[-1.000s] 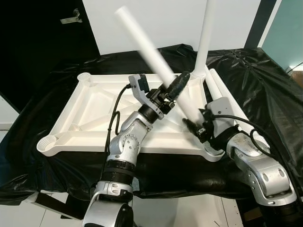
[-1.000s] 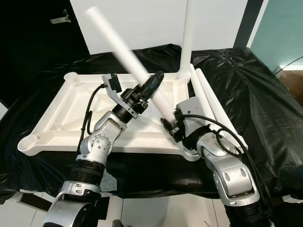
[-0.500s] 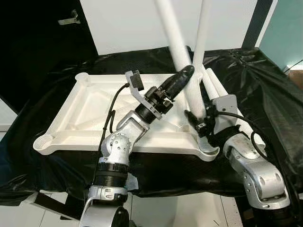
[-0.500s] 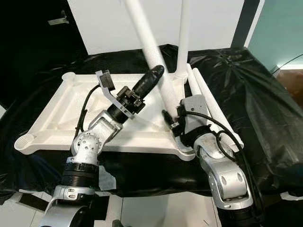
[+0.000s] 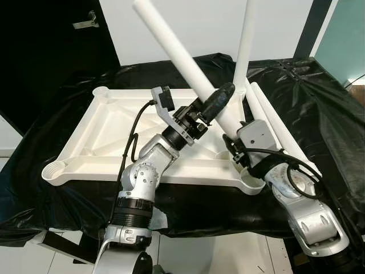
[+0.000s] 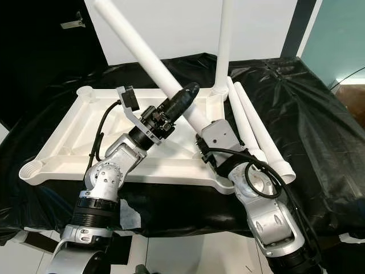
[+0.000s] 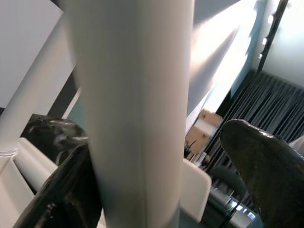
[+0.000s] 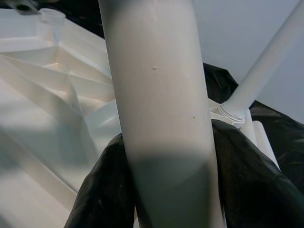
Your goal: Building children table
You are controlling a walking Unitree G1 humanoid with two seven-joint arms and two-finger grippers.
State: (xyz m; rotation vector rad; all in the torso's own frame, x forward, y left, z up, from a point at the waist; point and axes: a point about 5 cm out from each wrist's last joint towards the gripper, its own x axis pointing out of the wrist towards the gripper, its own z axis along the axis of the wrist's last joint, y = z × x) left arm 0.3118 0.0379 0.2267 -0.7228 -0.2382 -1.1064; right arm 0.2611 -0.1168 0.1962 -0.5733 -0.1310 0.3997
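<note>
Both arms are on one white table leg (image 5: pixel 177 54), a long plain tube that slants up and to the robot's left, its top end just short of the frame edge. Its lower end is hidden behind the right wrist housing, so whether it sits in the near-right corner socket (image 5: pixel 251 181) cannot be told.

The left tool (image 5: pixel 219 100) is around the leg at about mid-length. In the left wrist view one black finger (image 7: pixel 259 166) stands clear of the tube while the other presses against it, so this is a loose bracket, not a tight grip. The right tool (image 8: pixel 166 180) is clamped lower down, with black pads (image 8: pixel 107 190) pressed to both sides of the tube; from the head its fingertips are mostly covered by the wrist.

The tabletop (image 5: pixel 114 128) lies upside down on the worktop (image 5: pixel 319 97), which is draped in crinkled black plastic. It is white and ribbed underneath, with a round socket at each corner. A second leg (image 5: pixel 245 45) stands upright in the far-right socket, its top cut off by the frame. Two more legs (image 5: pixel 274 123) lie side by side along the tabletop's right edge.

No writing or labels can be read anywhere.
</note>
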